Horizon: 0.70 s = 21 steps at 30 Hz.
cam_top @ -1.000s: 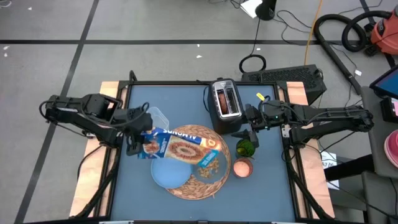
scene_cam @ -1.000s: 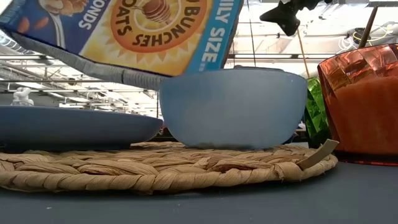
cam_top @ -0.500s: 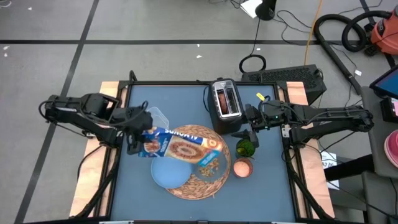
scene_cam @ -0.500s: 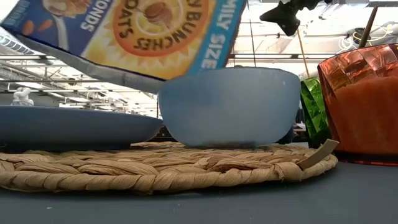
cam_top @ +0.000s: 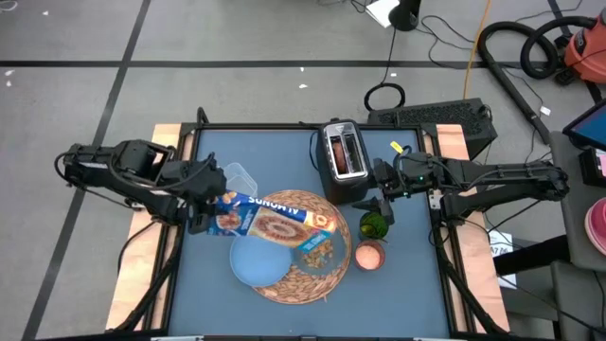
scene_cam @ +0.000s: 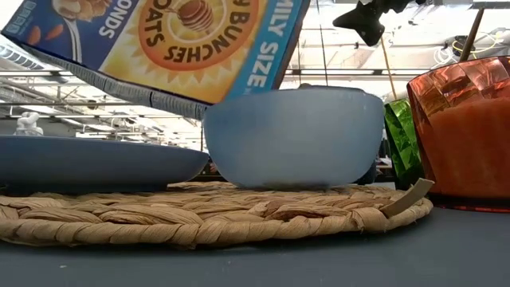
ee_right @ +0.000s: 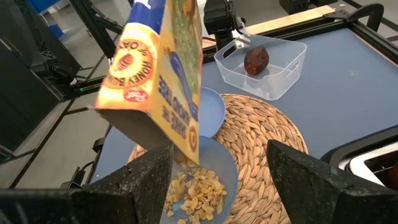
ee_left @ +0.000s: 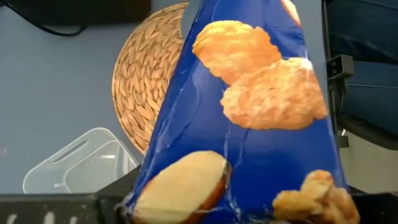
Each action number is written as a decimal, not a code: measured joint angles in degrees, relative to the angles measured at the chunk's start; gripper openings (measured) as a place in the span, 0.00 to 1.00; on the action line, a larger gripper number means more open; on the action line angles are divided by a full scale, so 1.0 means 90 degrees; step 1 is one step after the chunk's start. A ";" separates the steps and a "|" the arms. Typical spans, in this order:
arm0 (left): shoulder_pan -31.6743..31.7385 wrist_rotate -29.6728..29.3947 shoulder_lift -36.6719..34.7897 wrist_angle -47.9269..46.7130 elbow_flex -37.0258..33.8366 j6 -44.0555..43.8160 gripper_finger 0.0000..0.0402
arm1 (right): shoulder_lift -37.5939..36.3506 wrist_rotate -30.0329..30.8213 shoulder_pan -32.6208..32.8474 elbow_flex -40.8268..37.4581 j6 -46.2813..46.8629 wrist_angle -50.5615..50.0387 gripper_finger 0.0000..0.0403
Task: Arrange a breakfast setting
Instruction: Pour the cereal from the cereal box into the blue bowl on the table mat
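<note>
My left gripper (cam_top: pixel 201 213) is shut on a yellow-and-blue cereal box (cam_top: pixel 275 220), which slants across the round straw mat (cam_top: pixel 331 275). The box's open end (ee_right: pixel 180 146) hangs over the bowl (ee_right: pixel 217 177). Tan cereal (ee_right: pixel 196 193) lies in that bowl, and a light-blue plate (cam_top: pixel 254 263) rests beside it on the mat. An orange-pink cup (cam_top: pixel 369 254) stands at the mat's right. A dark-red fruit (ee_right: pixel 256 60) lies in the clear tub (ee_right: pixel 273 68). My right gripper (ee_right: pixel 219 152) hovers open near the toaster (cam_top: pixel 343 156), facing the bowl. My left gripper pinches the cereal box at its closed end (ee_left: pixel 146 196), one finger on each side. The fingers come from the table's left, slanting down, and lie along the box. The box is lifted clear, its open end tilted down above the bowl.
A black-and-silver toaster stands at the table's far middle. A green object (cam_top: pixel 374 225) sits between the toaster and the cup. The clear tub (cam_top: pixel 237 178) lies left of the toaster. Bare blue table (cam_top: pixel 407 284) shows along the near and right edges.
My left gripper has risen a little with the cereal box. The box's closed end has gone with it, and its open end stays over the bowl. My right arm has kept still.
</note>
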 joint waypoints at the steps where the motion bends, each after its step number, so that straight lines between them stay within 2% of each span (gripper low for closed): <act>1: 0.0000 -0.0001 -0.0003 0.0005 0.0000 -0.0002 0.48 | 0.0000 0.0000 0.0000 0.0000 0.0000 0.0000 0.63; 11: 0.0000 -0.0006 -0.0003 0.0021 0.0000 0.0002 0.34 | 0.0000 0.0000 0.0000 0.0000 0.0000 0.0000 0.63; 21: 0.0000 -0.0011 -0.0020 0.0219 0.0000 0.0024 0.33 | 0.0000 0.0000 -0.0001 0.0000 0.0000 0.0000 0.63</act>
